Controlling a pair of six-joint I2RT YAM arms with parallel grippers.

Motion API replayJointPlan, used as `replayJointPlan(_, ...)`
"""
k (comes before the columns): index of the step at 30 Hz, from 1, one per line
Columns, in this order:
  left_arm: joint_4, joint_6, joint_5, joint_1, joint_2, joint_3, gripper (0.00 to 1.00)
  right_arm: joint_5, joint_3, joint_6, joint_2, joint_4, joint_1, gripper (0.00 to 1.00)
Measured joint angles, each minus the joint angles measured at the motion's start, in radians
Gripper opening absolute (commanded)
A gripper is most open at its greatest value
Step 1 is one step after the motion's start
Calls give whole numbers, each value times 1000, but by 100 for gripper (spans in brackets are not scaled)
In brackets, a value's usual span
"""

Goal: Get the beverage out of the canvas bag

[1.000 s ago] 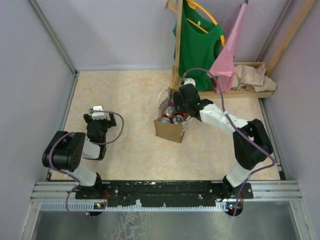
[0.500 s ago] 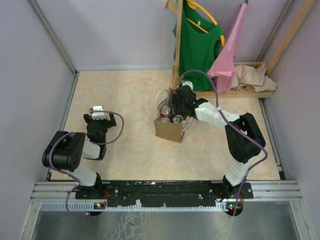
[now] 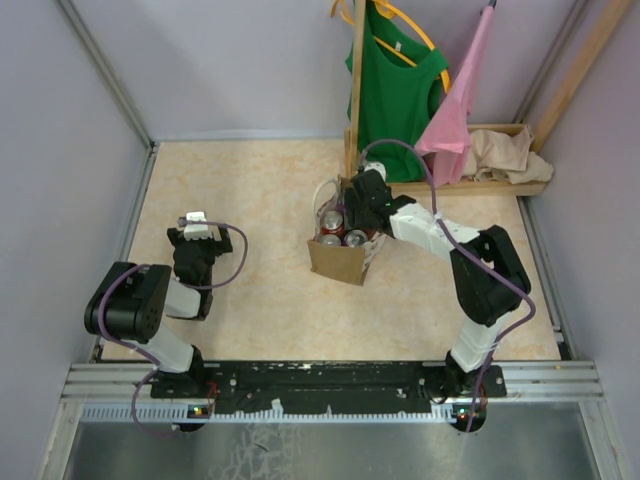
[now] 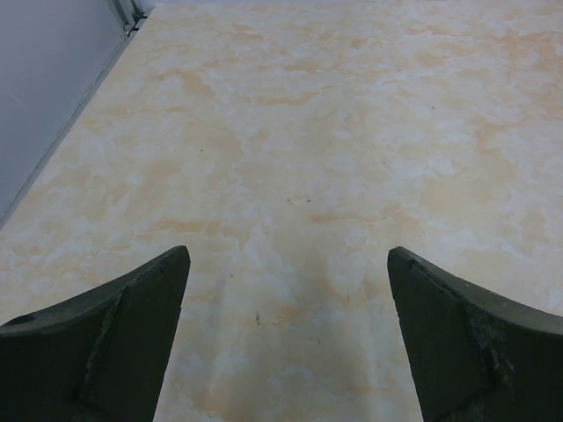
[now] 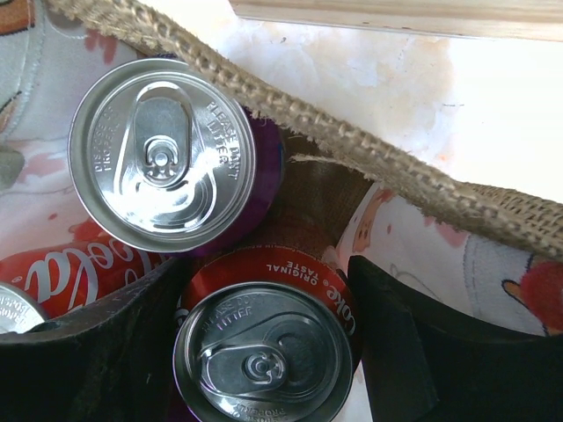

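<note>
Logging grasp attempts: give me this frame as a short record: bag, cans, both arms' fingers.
bag: upright on table, open top, cans inside
target: red can, upright, beside purple can
right fingers: inside bag, one each side of red can; grip unclear
left fingers: open, above table, holding nothing
task: can not yet lifted out

Seen from the top, the right gripper has its tips hidden inside the canvas bag. In the right wrist view, the bottom edge cuts off the red can. A silver can top at the lower left barely shows. I cannot tell if the fingers touch the red can.
</note>
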Motion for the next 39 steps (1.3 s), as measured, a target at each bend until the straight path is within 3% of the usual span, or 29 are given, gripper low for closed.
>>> replayJointPlan(10, 0, 0, 0, 0, 0, 0, 100, -19, 11, -45, -33, -35, 0, 0)
replayJointPlan(27, 0, 0, 0, 0, 0, 0, 100, -16, 116, -129, -389, -14, -2, 0)
replayJointPlan(39, 0, 0, 0, 0, 0, 0, 100, 253, 134, -181, -612, -103, 3, 0)
